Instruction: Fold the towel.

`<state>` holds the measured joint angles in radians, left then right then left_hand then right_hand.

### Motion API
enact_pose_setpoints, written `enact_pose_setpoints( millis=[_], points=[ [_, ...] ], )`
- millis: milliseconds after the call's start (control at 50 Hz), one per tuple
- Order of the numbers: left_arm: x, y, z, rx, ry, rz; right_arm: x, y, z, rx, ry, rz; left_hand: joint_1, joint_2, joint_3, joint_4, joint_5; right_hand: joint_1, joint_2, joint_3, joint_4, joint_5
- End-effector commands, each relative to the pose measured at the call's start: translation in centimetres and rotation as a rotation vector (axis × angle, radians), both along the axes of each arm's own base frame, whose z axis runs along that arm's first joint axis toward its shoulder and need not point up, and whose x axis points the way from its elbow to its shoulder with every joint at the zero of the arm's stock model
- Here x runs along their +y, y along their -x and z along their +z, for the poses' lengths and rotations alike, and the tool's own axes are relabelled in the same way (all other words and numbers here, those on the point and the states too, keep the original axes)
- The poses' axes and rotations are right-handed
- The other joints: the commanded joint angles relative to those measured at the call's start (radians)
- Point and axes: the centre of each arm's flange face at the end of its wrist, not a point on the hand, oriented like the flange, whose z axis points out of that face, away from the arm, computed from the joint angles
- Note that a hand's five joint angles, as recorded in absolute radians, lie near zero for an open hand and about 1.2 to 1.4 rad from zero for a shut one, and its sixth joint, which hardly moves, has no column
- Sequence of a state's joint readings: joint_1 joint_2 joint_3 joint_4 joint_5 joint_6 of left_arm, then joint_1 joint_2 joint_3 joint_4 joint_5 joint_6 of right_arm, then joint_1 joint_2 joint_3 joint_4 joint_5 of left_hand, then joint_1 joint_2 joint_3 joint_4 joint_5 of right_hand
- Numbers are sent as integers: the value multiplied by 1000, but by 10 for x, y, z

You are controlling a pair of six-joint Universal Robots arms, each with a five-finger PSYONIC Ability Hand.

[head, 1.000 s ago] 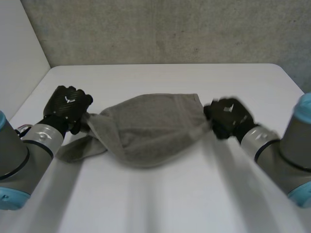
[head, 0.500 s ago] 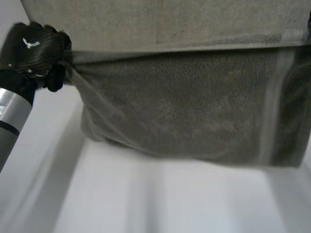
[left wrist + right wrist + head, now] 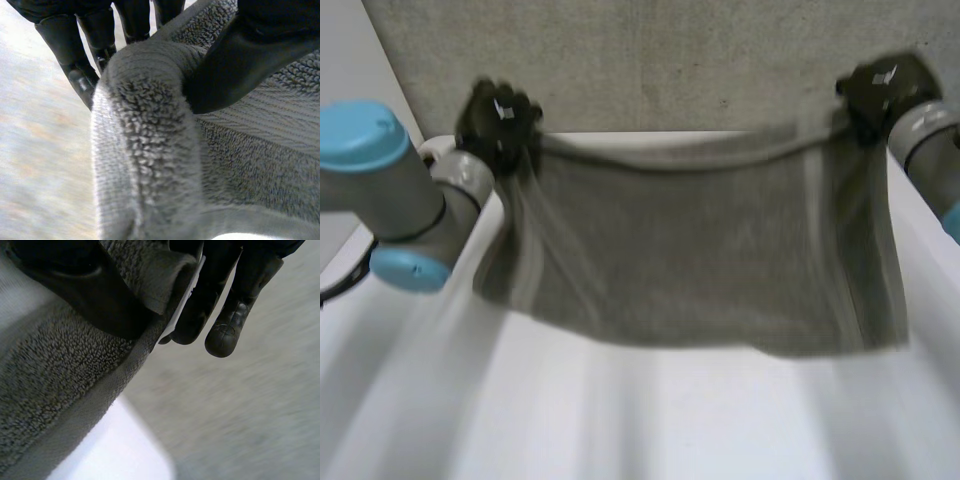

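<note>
The grey towel (image 3: 690, 250) hangs spread above the worktop (image 3: 650, 420), its top corners pinched between thumb and fingers of the left hand (image 3: 498, 118) and right hand (image 3: 882, 88); soft, limp and light, it sags mid-edge, its hem perhaps brushing the worktop, so corners suit best.

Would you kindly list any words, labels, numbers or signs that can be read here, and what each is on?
No readable text.
A small white mark on the left hand: a logo, no letters.
The same on the right hand, blurred.
A white tag on the towel: edge-on, unreadable.
</note>
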<state>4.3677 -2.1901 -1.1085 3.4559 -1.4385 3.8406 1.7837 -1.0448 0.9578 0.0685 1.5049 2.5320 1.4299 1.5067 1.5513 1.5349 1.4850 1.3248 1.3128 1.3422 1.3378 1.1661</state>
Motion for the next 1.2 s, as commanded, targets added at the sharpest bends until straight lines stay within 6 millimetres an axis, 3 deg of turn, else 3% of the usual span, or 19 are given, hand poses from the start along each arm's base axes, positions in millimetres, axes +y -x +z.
enact_pose_setpoints(
  millis=[20,60,180,240,280,300,320,340,380,400,440,460,540,580,620,660,800,920,1200],
  points=[
    [-14,0,89,193,354,91,-16,2,61,-129,423,-61,-34,-110,-155,-139,-263,71,83,54,58,56],
    [5,-4,138,335,529,81,5,1,91,-177,512,-58,-34,-110,-155,-139,-263,71,83,54,58,56],
    [17,-14,146,448,496,23,24,0,99,-208,500,-24,-34,-110,-155,-139,-263,71,83,54,58,56],
    [18,-16,123,439,370,16,28,-3,78,-174,403,19,-34,-110,-155,-139,-263,71,83,54,58,56],
    [19,-15,84,372,223,17,35,-5,49,-118,238,81,-34,-110,-155,-139,-263,71,83,54,58,56],
    [19,-15,84,372,222,17,35,-5,49,-118,237,81,-34,-110,-155,-139,-263,71,83,54,58,56],
    [23,-16,61,337,151,17,42,-7,32,-95,139,123,-34,-110,-155,-139,-263,71,83,54,58,56],
    [23,-16,61,337,150,17,42,-7,32,-95,138,124,-34,-110,-155,-139,-263,71,83,54,58,56],
    [34,-17,18,263,31,-8,56,-9,-4,-57,-51,181,-34,-110,-155,-139,-263,71,83,54,58,56],
    [34,-17,18,263,30,-8,56,-9,-4,-57,-51,182,-34,-110,-155,-139,-263,71,83,54,58,56],
    [51,-15,-20,170,-66,-65,68,-5,-39,-26,-199,186,-34,-110,-155,-139,-263,71,83,54,58,56],
    [51,-15,-20,170,-66,-65,68,-5,-39,-26,-200,186,-34,-110,-155,-139,-263,71,83,54,58,56],
    [76,-18,-71,-26,-151,-119,78,7,-81,11,-325,160,-45,-122,-166,-150,-274,71,83,54,58,56],
    [82,-22,-83,-93,-162,-120,79,11,-97,27,-366,146,-71,-148,-193,-176,-301,71,83,54,58,56],
    [87,-27,-95,-159,-174,-118,79,16,-112,43,-411,134,-139,-216,-260,-244,-369,71,83,54,58,56],
    [98,-28,-113,-255,-188,-126,79,24,-132,59,-469,109,-390,-467,-511,-495,-620,71,83,54,58,56],
    [102,-31,-123,-295,-210,-120,80,30,-139,56,-474,91,-687,-764,-809,-792,-917,71,83,54,58,56],
    [101,-34,-123,-296,-216,-109,80,34,-127,47,-429,70,-867,-943,-988,-972,-1096,71,83,54,58,56],
    [92,-59,-127,-307,-298,-31,72,51,-122,44,-395,-16,-855,-932,-977,-960,-1085,71,83,54,58,56]
  ],
)
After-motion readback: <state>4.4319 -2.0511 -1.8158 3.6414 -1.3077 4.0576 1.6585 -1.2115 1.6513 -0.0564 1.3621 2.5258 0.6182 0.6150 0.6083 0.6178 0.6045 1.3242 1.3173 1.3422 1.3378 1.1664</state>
